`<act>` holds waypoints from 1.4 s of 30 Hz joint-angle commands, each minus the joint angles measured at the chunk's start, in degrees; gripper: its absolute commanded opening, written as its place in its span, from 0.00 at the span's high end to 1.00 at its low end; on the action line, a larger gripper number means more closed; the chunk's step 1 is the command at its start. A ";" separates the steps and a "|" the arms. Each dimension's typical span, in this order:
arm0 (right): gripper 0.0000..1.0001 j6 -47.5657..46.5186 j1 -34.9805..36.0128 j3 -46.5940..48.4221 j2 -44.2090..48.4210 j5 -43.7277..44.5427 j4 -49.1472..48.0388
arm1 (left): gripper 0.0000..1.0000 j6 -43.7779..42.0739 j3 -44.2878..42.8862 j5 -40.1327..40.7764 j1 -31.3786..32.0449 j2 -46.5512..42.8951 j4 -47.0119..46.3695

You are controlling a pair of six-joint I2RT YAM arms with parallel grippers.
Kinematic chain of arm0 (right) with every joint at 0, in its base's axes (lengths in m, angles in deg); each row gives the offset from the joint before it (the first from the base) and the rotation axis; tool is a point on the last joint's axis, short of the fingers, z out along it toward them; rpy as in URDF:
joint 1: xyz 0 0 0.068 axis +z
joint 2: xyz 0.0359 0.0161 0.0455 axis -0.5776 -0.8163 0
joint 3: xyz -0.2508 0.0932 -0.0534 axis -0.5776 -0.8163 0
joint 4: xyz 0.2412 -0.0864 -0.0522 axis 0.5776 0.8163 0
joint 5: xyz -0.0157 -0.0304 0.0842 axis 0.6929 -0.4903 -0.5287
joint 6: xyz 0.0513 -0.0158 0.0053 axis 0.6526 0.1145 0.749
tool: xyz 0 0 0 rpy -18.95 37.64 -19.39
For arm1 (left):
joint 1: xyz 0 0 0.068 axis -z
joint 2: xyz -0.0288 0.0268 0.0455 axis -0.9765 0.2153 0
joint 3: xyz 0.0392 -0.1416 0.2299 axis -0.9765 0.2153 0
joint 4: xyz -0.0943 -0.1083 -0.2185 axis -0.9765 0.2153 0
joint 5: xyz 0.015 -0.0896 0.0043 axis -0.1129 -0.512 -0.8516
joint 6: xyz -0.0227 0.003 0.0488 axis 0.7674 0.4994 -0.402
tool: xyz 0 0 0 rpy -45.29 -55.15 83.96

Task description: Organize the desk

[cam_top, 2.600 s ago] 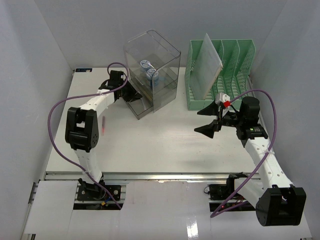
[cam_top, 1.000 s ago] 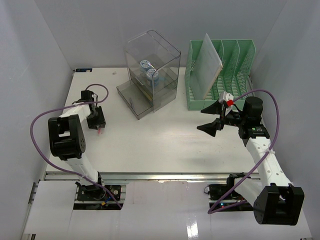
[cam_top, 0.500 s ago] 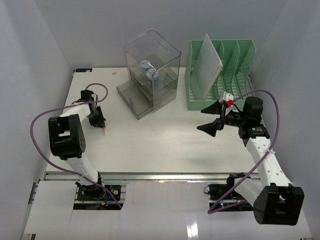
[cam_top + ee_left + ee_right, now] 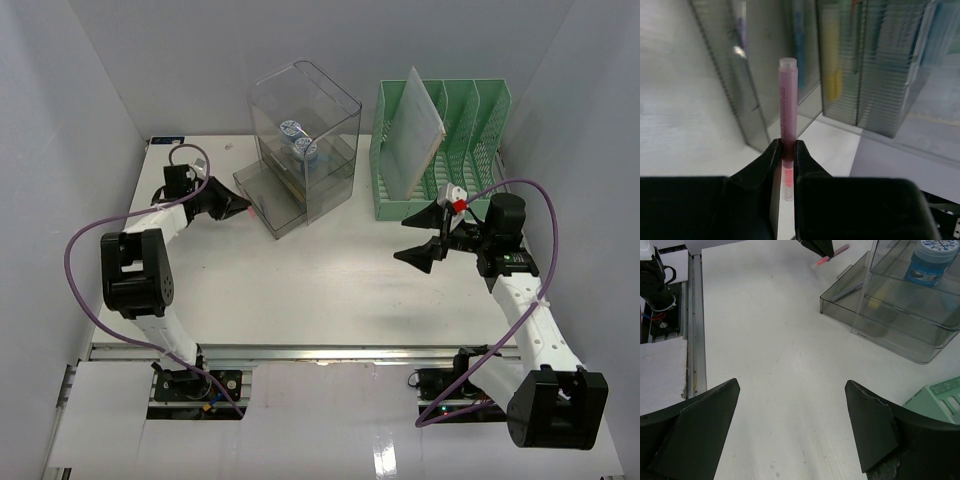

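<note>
My left gripper (image 4: 228,202) is shut on a pink pen (image 4: 787,100), which sticks out forward from between the black fingers (image 4: 767,160). It hovers just left of the open drawer (image 4: 262,200) of a clear plastic organizer (image 4: 305,140) at the back of the white desk (image 4: 300,290). In the right wrist view the pink pen (image 4: 832,255) is held beside that drawer (image 4: 840,297), where a purple pen (image 4: 847,291) lies. My right gripper (image 4: 425,235) stands open above the desk with nothing between its fingers (image 4: 700,415).
Two blue-lidded jars (image 4: 300,140) sit on a shelf inside the organizer. A green file rack (image 4: 450,140) holding a leaning white sheet (image 4: 415,130) stands at the back right. Pale grey walls close in both sides. An aluminium rail (image 4: 300,352) runs along the front edge.
The left gripper closed on the pink pen lying at the left of the desk, lifted it, and swung back-right toward the organizer's drawer. The right arm stayed still.
</note>
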 commanded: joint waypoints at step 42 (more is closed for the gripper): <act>0.07 -1.55 -2.62 0.31 -0.54 -0.68 0.51 | 0.67 -1.89 -6.31 10.68 5.24 -2.99 -1.58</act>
